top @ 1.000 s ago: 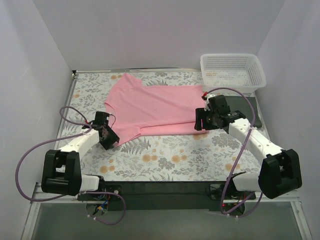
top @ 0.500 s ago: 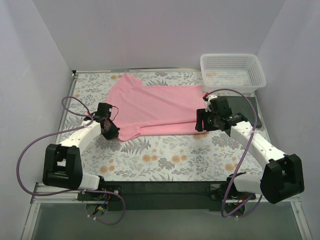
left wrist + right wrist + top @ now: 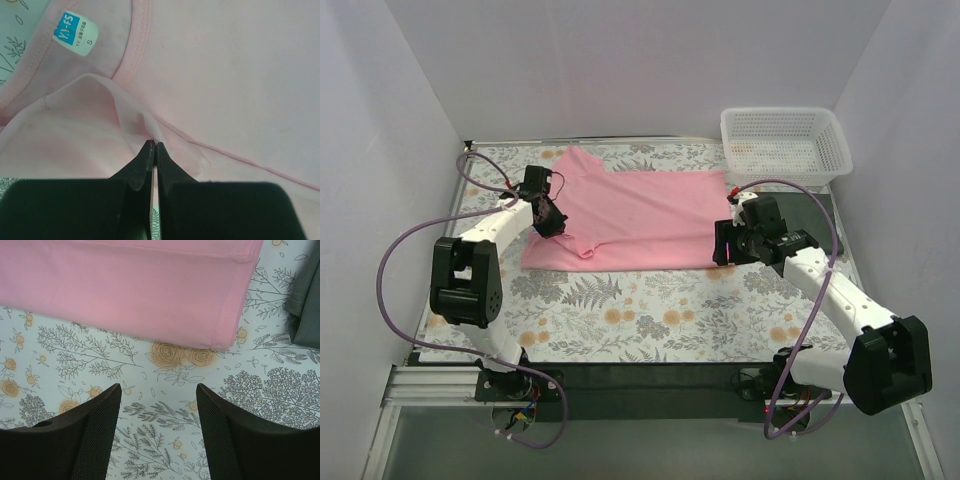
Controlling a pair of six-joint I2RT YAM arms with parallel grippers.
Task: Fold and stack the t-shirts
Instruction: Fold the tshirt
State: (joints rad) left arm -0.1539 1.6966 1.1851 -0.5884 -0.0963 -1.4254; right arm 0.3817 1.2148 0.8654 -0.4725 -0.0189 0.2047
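Note:
The light pink t-shirt [image 3: 635, 215] lies spread on the floral table cloth, its neck to the left. My left gripper [image 3: 552, 220] is over its left part, shut on a thin fold of the pink cloth [image 3: 154, 142]. The collar [image 3: 136, 47] and a blue size label [image 3: 75, 28] show beyond that fold. My right gripper [image 3: 722, 245] is open and empty just off the shirt's near right corner [image 3: 227, 335], and its fingers [image 3: 95, 435] hang over bare table cloth. The dark green t-shirt [image 3: 820, 215] lies folded flat at the right; its edge shows in the right wrist view [image 3: 305, 305].
A white mesh basket [image 3: 785, 145] stands at the far right corner, just behind the dark green t-shirt. White walls close in the table on the left, back and right. Purple cables loop beside both arms.
My left gripper has moved from the shirt's near left corner up and away, carrying pink cloth over the shirt toward the collar. The shirt's near left edge now lies straighter. The right arm has barely moved.

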